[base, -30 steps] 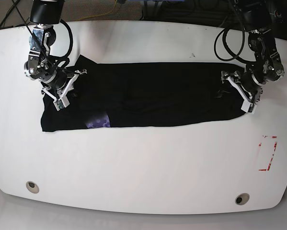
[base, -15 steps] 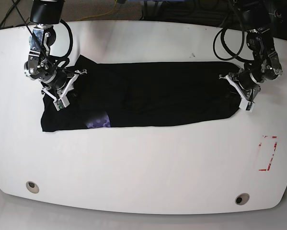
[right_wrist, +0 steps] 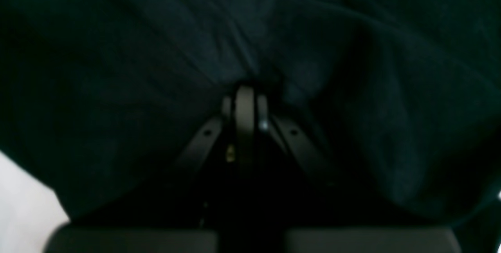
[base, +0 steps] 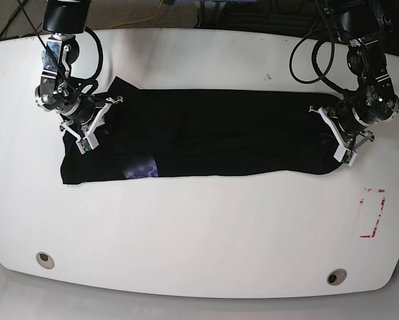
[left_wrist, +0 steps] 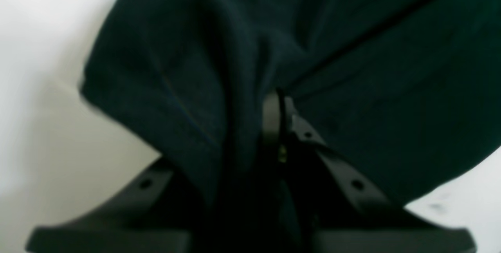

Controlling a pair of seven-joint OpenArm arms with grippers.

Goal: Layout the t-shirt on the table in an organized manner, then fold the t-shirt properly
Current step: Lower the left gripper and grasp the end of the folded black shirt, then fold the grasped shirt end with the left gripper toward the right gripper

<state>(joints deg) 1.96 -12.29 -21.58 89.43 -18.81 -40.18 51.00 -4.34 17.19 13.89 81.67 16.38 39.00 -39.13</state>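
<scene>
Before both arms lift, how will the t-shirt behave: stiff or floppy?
Probably floppy: the t-shirt bunches into soft folds at the left tool and the right tool. Its long unsupported middle will likely sag. It looks light, so it should slide easily across the glossy table.

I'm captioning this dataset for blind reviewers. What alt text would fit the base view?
A black t-shirt lies stretched in a long band across a glossy white table, each end pinched by a robot claw: the right claw at the view's left, the left claw at the view's right. A red outline mark sits near the table's right edge.
</scene>
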